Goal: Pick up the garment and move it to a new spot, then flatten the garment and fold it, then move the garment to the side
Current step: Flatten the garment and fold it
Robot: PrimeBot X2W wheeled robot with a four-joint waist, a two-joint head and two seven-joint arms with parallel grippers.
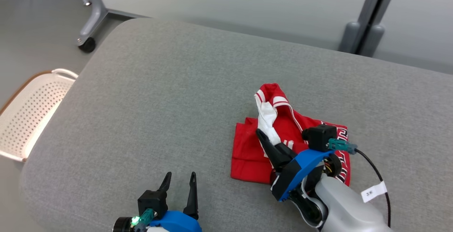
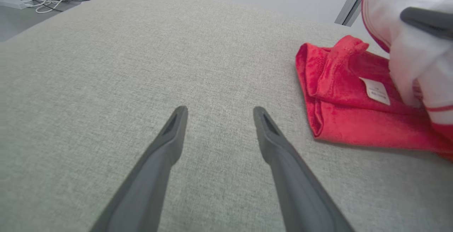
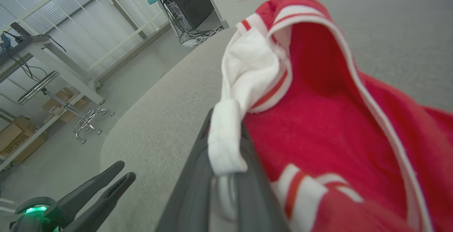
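Right now the right gripper (image 1: 268, 142) is clamped on the white trim (image 3: 226, 147) of the partly folded red-and-white fabric garment (image 1: 247, 154), right of centre on the grey upholstered cushion (image 1: 170, 97), left gripper (image 1: 180, 179) spread & empty nearby: folding step prob., next needs the fold finished.

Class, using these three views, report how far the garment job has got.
Done: flattening, part of the folding; the red-and-white garment lies partly folded on the grey cushion. In hand: the right gripper pinches its white trim; the left gripper is open, off the cloth. Left: finishing the fold, moving aside.
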